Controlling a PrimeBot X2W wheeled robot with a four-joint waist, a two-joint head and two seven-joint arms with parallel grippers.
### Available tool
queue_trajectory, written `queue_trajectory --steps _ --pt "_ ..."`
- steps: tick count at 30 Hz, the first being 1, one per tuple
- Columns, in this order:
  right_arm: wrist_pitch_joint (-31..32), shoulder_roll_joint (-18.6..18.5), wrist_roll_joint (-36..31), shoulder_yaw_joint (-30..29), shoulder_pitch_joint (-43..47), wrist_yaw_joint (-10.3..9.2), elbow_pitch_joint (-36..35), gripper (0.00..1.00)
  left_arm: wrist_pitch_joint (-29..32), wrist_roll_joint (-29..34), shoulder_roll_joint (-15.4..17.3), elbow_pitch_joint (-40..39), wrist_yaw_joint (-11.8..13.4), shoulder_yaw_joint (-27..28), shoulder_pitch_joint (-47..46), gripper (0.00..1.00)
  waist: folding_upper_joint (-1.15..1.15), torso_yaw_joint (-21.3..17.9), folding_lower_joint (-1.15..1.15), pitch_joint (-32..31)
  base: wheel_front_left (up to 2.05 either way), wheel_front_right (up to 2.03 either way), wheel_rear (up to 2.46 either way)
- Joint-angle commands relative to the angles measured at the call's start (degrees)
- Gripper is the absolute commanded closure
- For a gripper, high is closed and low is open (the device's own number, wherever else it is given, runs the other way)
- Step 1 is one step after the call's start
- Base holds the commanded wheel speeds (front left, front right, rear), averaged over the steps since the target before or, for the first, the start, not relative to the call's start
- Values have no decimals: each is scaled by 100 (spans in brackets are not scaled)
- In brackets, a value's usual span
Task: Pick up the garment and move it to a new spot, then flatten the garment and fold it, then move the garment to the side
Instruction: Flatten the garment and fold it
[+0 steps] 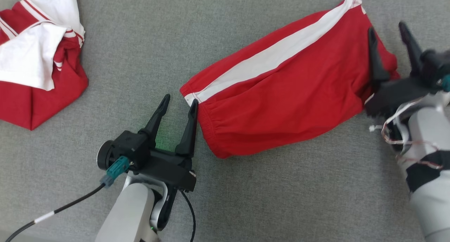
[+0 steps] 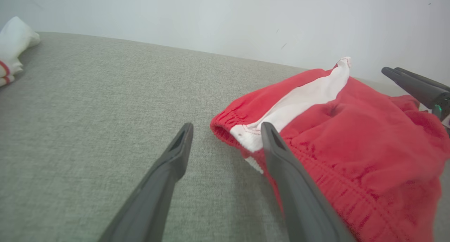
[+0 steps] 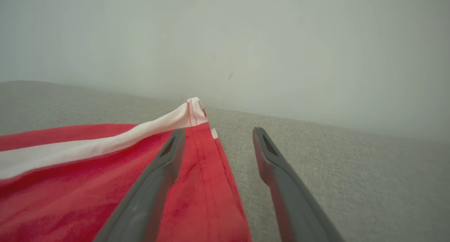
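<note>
Red shorts (image 1: 281,94), jersey-type knit with a white side stripe (image 1: 281,56), lay folded lengthwise on the grey woven surface (image 1: 140,41). Left hand (image 1: 179,101) sat at the shorts' elastic waistband (image 1: 211,129) end, fingers spread, gripping nothing. Its inner finger was just beside the waistband corner; couldn't tell if it touched. Right hand (image 1: 386,28) was at the opposite end, also spread and empty, one finger over the red cloth and the other just off the leg hem (image 3: 207,157). A second red-and-white garment (image 1: 35,70) was bunched well apart from the shorts, off the waistband side.

Handling, my read: light, limp, no stiffness, so it'll sag and unfold if lifted from one point. Not fragile, not slippery on this weave. Best grips are the gathered waistband corner, which is thickest, and the stitched hem corner. Pinch both layers, and lift both ends together.
</note>
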Motion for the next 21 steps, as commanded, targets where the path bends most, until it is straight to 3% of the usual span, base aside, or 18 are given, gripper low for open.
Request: queue_trajectory --steps 1,7,17,18,19,20,21 --pt "1 39 21 16 150 -15 17 0 8 23 -2 -38 14 46 103 0 0 -61 0 -93 0 0 0" --pt "3 142 237 97 727 -15 275 0 8 163 -1 -164 13 315 428 0 0 -156 0 -281 0 0 0" --pt "9 281 475 -298 773 -15 1024 0 8 394 -3 -256 13 389 675 0 0 -75 0 -347 0 0 0" --pt "18 311 519 -302 770 -15 1122 18 8 410 3 -259 14 411 679 0 0 -60 0 -353 0 0 0" --pt "19 324 545 -303 763 -15 1167 59 8 429 3 -260 14 430 686 0 0 -48 0 -362 0 0 0" --pt "19 346 580 -295 771 -15 1198 87 8 437 -1 -259 14 438 700 0 0 -37 0 -380 0 0 0" --pt "21 375 642 -283 794 -15 1258 100 8 442 -3 -261 13 445 733 0 0 -31 0 -398 0 0 0"
